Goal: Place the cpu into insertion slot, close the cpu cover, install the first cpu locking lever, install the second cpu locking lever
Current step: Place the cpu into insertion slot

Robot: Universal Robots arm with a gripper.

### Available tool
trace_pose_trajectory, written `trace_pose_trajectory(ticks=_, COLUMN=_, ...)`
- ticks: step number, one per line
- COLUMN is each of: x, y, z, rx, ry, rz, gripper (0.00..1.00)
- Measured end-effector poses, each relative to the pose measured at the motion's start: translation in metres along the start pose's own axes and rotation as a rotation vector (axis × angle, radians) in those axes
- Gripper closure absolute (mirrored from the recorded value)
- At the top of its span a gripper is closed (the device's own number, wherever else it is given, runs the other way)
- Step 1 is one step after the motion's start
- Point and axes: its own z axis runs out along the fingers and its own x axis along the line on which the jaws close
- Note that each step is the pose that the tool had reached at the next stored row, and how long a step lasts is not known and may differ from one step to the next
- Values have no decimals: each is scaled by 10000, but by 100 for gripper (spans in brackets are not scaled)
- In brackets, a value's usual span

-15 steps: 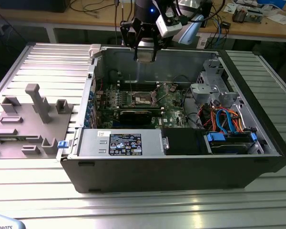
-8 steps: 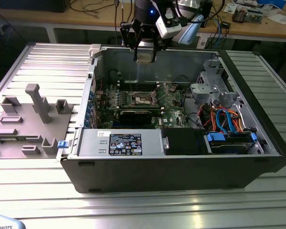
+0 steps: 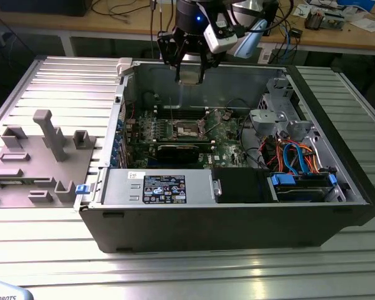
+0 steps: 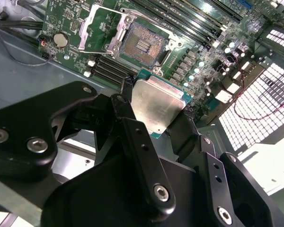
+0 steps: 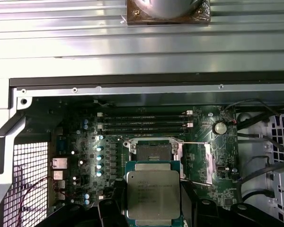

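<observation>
Watching from my desk, I see the gripper [image 3: 190,65] hanging above the rear wall of the open computer case [image 3: 237,219], its fingers [image 4: 131,132] pinching the cpu [image 4: 156,108] by two opposite edges, silvery lid up. The chip is held in the air, well apart from the board.

In both wrist views the insertion slot [image 5: 154,152] lies on the green motherboard [image 5: 85,142] with its dark contact field exposed. The cpu cover [image 4: 118,33] is swung up off the slot and stands to one side of it, its window showing green board behind.

Around the slot I count one round coin cell [image 5: 220,127] near the raised cover and two banks of long black memory slots [image 5: 144,120], one on either side of the socket; how many slots they have I cannot tell. A row of small pale capacitors [image 5: 99,161] runs along the side opposite the raised cover.

In the exterior view the case walls ring the board. Toward the exterior view's right sit one metal drive cage [image 3: 275,106] and a bundle of blue and orange cables [image 3: 295,156]; a labelled power supply [image 3: 156,187] closes off the near side. One grey fixture [image 3: 44,159] rests on the ribbed table [image 3: 175,275] at the exterior view's left.
</observation>
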Motion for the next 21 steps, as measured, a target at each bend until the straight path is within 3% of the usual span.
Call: trace_pose_trajectory(ticks=21, x=-1, y=-7, z=63, rx=0, ry=0, rz=0, gripper=45)
